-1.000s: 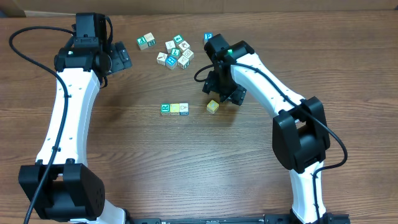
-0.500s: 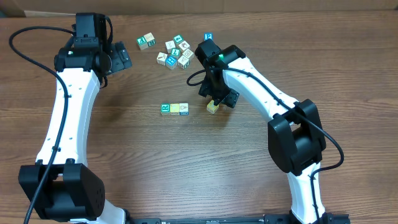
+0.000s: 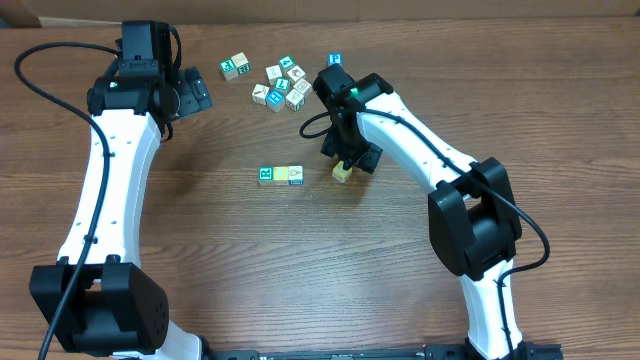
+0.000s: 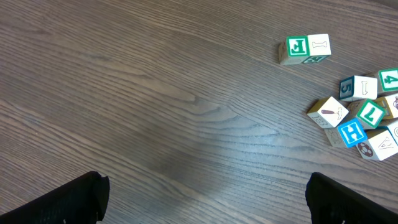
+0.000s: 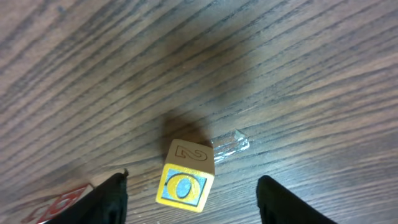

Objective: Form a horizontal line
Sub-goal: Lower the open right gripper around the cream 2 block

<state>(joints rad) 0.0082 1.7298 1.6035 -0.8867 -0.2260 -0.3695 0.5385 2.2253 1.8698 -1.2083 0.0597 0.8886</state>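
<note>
Wood-grain desk (image 5: pixel 311 62): right pincer (image 5: pixel 196 196) spread astride 1 light, rigid yellow cube (image 5: pixel 185 180); pinch its flat opposite faces.

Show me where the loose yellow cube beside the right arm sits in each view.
Overhead: the yellow cube lies mid-table, right of the three-cube row, at the right gripper.
Left wrist: not in view.
Right wrist: the cube sits bottom centre, between the fingers, touching neither.
Shared landmark: the right gripper's fingers flank it in overhead and right wrist.
</note>
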